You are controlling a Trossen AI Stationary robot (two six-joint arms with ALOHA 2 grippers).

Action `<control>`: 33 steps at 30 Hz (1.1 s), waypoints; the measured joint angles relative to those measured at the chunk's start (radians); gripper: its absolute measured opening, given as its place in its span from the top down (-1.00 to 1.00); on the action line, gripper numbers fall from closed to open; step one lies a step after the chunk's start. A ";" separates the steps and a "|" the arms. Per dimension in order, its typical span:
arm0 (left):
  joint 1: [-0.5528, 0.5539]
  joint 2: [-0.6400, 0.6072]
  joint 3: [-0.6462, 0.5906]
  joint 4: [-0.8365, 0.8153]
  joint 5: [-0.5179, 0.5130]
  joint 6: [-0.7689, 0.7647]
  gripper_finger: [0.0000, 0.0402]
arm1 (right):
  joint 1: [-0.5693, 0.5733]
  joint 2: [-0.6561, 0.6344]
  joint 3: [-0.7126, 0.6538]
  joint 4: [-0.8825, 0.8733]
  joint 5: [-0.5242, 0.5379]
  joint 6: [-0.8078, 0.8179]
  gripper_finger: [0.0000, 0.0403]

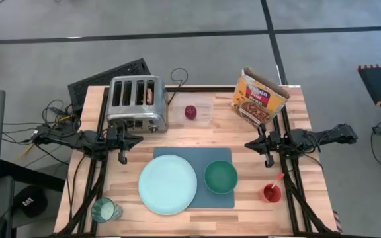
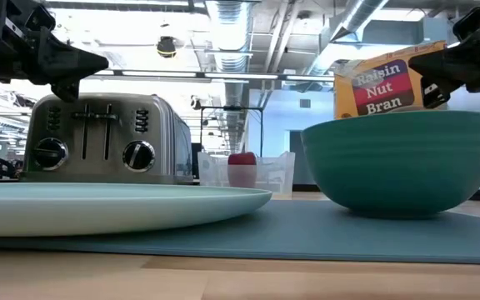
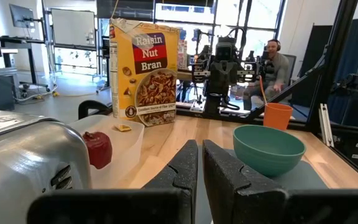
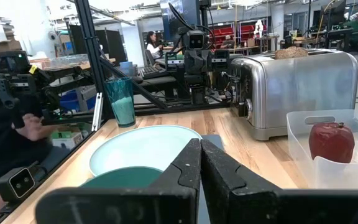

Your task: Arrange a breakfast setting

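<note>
The slate-blue mat [image 1: 225,158] lies at the table's middle front. The pale mint plate [image 1: 167,184] rests on its left part, the green bowl [image 1: 220,176] on its right part. The brown toast slice [image 1: 151,94] sticks up from a slot of the toaster [image 1: 135,100]. The dark red fruit [image 1: 190,112] sits in a clear tub [image 1: 197,112]. The red-handled spoon [image 1: 277,180] stands in the red cup [image 1: 271,193]. My left gripper [image 1: 122,158] hovers shut by the toaster's front. My right gripper [image 1: 268,162] hovers shut right of the bowl.
A Raisin Nut Bran cereal box [image 1: 259,99] stands at the back right. A teal glass [image 1: 104,210] stands at the front left corner. A dark tray [image 1: 108,76] and cables lie behind the toaster. People sit in the room beyond the table.
</note>
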 joint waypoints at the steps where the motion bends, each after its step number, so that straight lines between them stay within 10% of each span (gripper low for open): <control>1: 0.000 0.000 0.000 0.000 0.000 0.000 0.94 | 0.000 0.000 0.000 0.000 0.000 0.000 0.82; 33: 0.000 0.001 0.004 0.125 -0.001 0.008 0.94 | 0.000 0.000 0.000 0.000 0.000 -0.007 0.82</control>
